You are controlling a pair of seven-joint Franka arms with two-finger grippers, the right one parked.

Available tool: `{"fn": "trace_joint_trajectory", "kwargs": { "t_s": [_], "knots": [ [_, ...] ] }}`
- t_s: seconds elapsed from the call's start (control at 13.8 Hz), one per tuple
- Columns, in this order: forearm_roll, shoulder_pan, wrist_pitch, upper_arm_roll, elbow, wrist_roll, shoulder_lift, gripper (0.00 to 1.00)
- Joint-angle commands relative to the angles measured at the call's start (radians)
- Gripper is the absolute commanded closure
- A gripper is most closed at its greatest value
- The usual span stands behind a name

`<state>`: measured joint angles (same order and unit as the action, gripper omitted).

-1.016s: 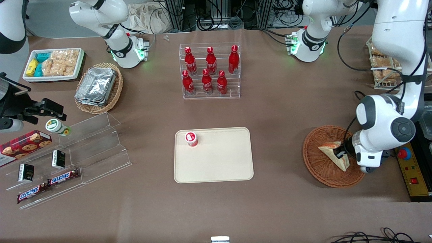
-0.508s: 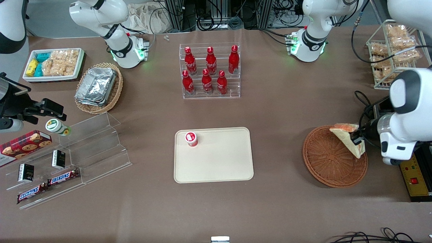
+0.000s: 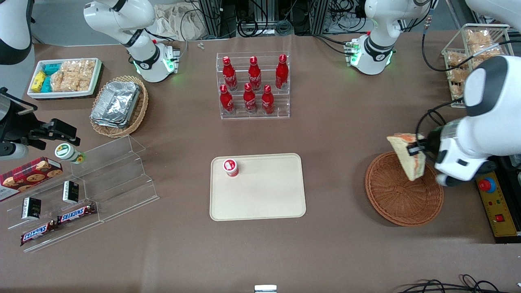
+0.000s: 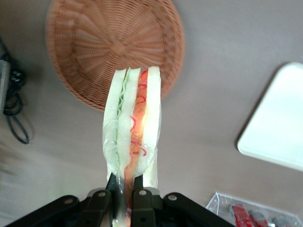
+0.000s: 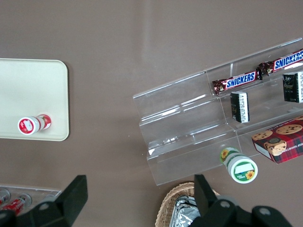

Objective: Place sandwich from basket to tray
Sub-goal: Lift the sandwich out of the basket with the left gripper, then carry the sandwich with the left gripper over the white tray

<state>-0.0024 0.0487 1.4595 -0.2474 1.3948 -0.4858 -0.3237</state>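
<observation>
We see our claw (image 3: 416, 149) clamped on the sandwich (image 3: 407, 156), its two black fingers (image 4: 140, 204) pressed against the bread at one end of the wedge. The sandwich hangs in the air from the claw, clear of the basket (image 3: 403, 191), which lies on the table just below it and a little nearer the front camera. In the left wrist view the sandwich (image 4: 132, 132) juts straight out from the claw with its cut edge showing pale bread, green and orange-red filling, and the basket (image 4: 115, 46) shows past its tip with nothing in it.

The tray (image 3: 257, 187) lies well apart from the claw, toward the parked arm's end of the table, at about the same nearness to the front camera as the basket. On it, in the corner farthest from the claw, stands a small red-capped cup (image 3: 230, 167). Between the claw and the tray we see only bare brown tabletop (image 3: 338, 162).

Farther from the front camera than the tray stands a clear rack of red bottles (image 3: 253, 84). Close to the claw, farther from the front camera, a wire rack of packaged snacks (image 3: 468, 57) stands at the table edge. Just beside the basket, nearer the table's end, lies a yellow control box with a red button (image 3: 494, 199). Far off toward the parked arm's end stand a clear stepped shelf (image 3: 110, 183) and the tan basket with foil containers (image 3: 118, 105).
</observation>
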Motion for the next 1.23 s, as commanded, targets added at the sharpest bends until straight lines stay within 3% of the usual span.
{"fn": "trace_joint_trajectory", "kwargs": {
  "t_s": [0.0, 0.29, 0.44, 0.58, 0.8, 1.16],
  "knots": [
    [0.010, -0.015, -0.025, -0.058, -0.023, 0.016, -0.002, 0.90],
    [0.024, -0.036, 0.011, -0.156, -0.019, 0.023, -0.044, 0.90],
    [0.047, -0.093, 0.128, -0.158, -0.002, 0.000, -0.078, 0.91],
    [0.047, -0.134, 0.194, -0.159, 0.004, -0.031, -0.139, 1.00],
    [0.106, -0.204, 0.320, -0.158, 0.003, -0.121, -0.225, 1.00],
    [0.122, -0.293, 0.530, -0.154, -0.002, -0.209, -0.336, 1.00]
  ]
}}
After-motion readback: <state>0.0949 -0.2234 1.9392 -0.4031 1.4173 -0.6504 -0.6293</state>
